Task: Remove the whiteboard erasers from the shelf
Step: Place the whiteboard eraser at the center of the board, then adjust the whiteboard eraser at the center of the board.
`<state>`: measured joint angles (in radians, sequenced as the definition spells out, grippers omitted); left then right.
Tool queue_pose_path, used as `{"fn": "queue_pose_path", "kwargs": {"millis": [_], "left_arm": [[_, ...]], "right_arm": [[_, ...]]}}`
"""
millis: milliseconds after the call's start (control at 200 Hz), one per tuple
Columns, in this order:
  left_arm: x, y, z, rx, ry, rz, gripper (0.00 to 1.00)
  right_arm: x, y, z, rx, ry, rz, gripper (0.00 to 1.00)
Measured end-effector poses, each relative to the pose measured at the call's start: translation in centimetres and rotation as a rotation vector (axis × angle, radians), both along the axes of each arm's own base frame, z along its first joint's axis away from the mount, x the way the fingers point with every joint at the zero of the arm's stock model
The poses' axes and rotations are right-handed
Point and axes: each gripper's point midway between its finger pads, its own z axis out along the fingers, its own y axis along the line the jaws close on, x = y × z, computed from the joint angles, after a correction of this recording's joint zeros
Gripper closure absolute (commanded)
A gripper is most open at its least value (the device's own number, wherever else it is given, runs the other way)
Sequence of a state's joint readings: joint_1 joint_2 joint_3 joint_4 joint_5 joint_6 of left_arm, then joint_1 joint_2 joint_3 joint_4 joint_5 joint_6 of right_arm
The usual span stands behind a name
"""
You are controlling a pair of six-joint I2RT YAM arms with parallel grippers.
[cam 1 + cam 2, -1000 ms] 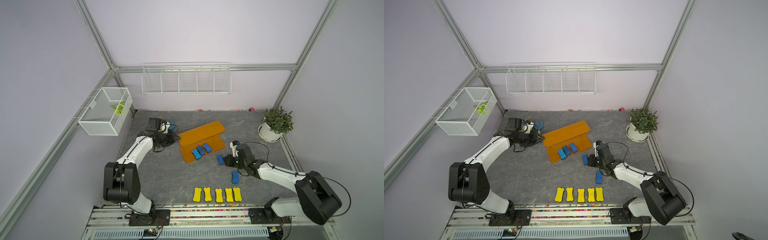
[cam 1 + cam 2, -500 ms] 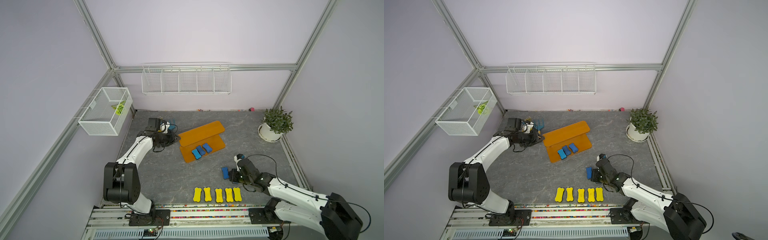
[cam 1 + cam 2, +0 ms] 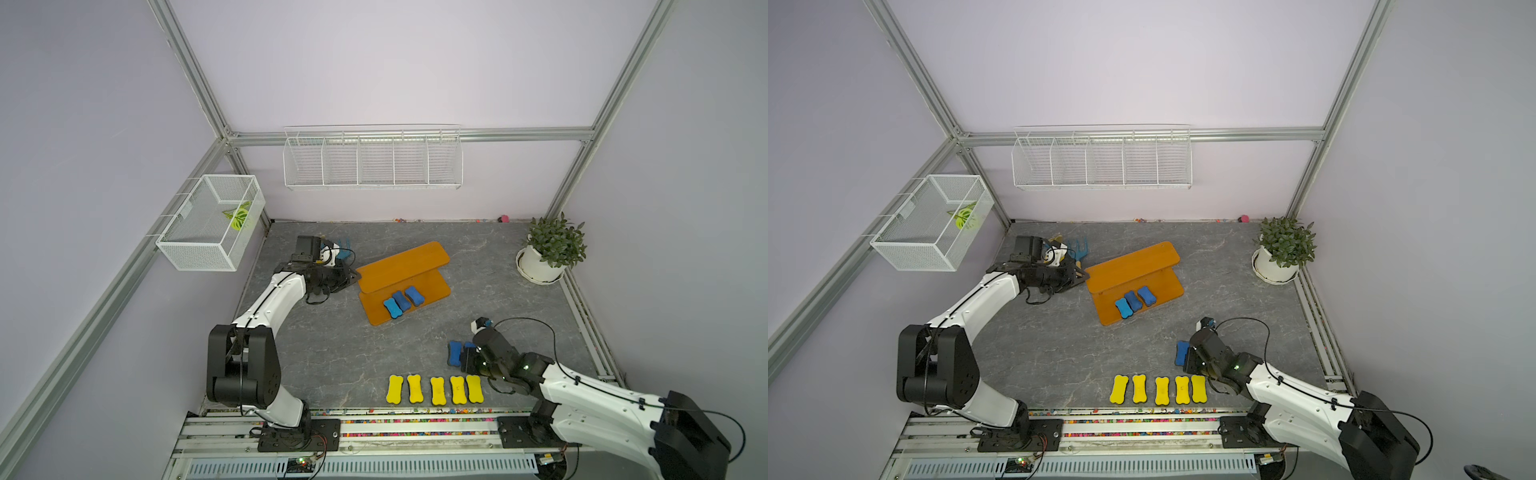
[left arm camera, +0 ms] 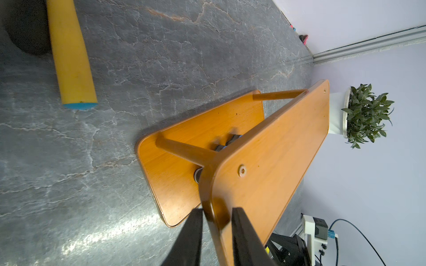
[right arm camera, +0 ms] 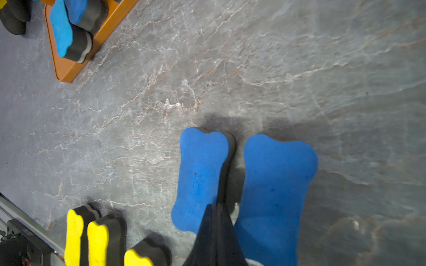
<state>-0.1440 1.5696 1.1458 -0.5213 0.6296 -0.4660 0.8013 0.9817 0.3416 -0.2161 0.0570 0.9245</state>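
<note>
The orange shelf (image 3: pixel 401 262) (image 3: pixel 1133 262) stands mid-floor. My left gripper (image 3: pixel 353 276) (image 4: pixel 216 211) is shut on the end edge of its upper board (image 4: pixel 272 161). Three blue whiteboard erasers (image 3: pixel 401 300) (image 3: pixel 1133 300) lie side by side on the lower board. Two more blue erasers (image 5: pixel 200 175) (image 5: pixel 274 184) lie on the floor at the front right, and my right gripper (image 3: pixel 465 359) (image 5: pixel 215 206) is shut with its tip in the gap between them, holding nothing. Several yellow erasers (image 3: pixel 436 390) (image 3: pixel 1160 390) form a row near the front rail.
A potted plant (image 3: pixel 548 249) stands at the back right. Garden hand tools, one with a yellow handle (image 4: pixel 71 57), lie behind my left wrist. A wire wall basket (image 3: pixel 372 158) and a mesh basket (image 3: pixel 212 224) hang above the floor. The front rail (image 3: pixel 374 428) borders the yellow row.
My right arm has drawn back from beside the shelf to the front right. A blue eraser came with it and now lies next to the other one. The left arm has not moved.
</note>
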Motion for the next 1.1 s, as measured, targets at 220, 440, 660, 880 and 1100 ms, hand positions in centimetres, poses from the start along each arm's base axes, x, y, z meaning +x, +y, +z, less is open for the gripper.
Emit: {"fn": "queue_pose_path", "kwargs": {"millis": [220, 440, 660, 880, 1100], "left_arm": [[0.0, 0.0, 0.0, -0.001, 0.0, 0.0, 0.72], [0.0, 0.0, 0.0, 0.0, 0.0, 0.001, 0.69], [0.0, 0.0, 0.0, 0.001, 0.0, 0.001, 0.67], [0.0, 0.0, 0.0, 0.0, 0.001, 0.0, 0.67], [-0.1, -0.2, 0.1, -0.015, -0.003, -0.007, 0.67]], "right_arm": [[-0.1, -0.3, 0.5, -0.036, 0.013, -0.004, 0.64], [1.6, 1.3, 3.9, -0.021, -0.044, 0.029, 0.63], [5.3, 3.3, 5.7, 0.004, -0.074, 0.064, 0.65], [7.3, 2.8, 6.6, -0.018, -0.071, 0.039, 0.61], [4.5, -1.5, 4.9, -0.041, -0.01, -0.079, 0.42]]}}
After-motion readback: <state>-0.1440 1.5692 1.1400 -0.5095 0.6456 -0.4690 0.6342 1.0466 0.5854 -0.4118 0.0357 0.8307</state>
